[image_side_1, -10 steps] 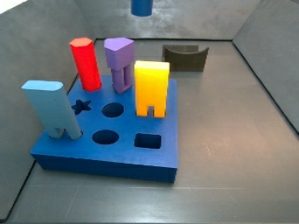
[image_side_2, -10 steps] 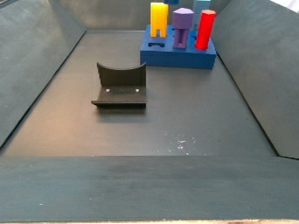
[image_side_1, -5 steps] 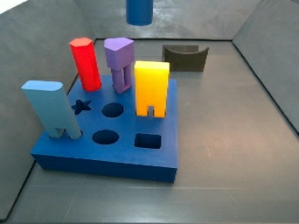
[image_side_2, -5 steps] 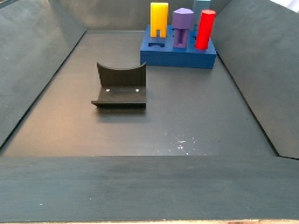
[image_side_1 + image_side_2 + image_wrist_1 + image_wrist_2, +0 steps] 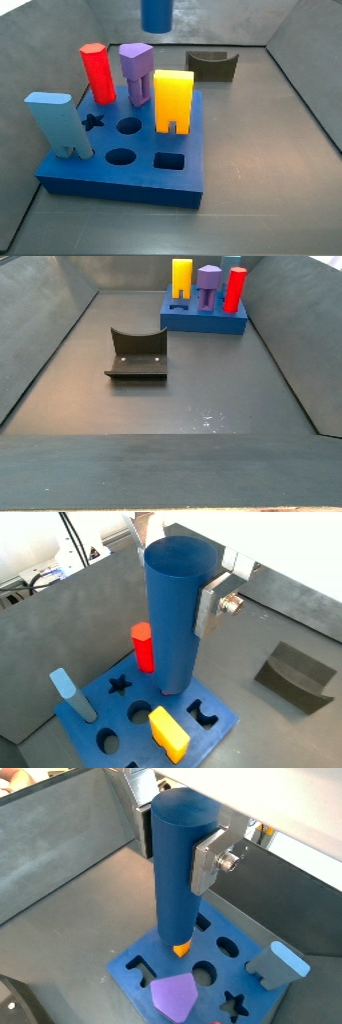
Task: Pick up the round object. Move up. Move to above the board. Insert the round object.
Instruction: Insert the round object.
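My gripper (image 5: 179, 594) is shut on the round object (image 5: 177, 622), a tall medium-blue cylinder, held upright; a silver finger plate (image 5: 213, 604) presses its side. Both wrist views show it hanging above the board (image 5: 99, 710), a dark-blue block with star, round and square holes. In the wrist view the gripper (image 5: 182, 853) holds the cylinder (image 5: 177, 888) over the board (image 5: 158, 961). In a side view only the cylinder's lower end (image 5: 158, 13) shows, high above the board (image 5: 120, 186); the gripper is out of frame there.
In the board stand a red peg (image 5: 96, 72), a purple peg (image 5: 136, 72), a yellow peg (image 5: 173, 100) and a light-blue peg (image 5: 59, 125). The fixture (image 5: 211, 64) stands on the floor behind the board; it also shows in a side view (image 5: 136, 353). Grey walls surround the floor.
The cylinder's lower end has come down a little into the side view over the last second. The board and its pegs have not moved.
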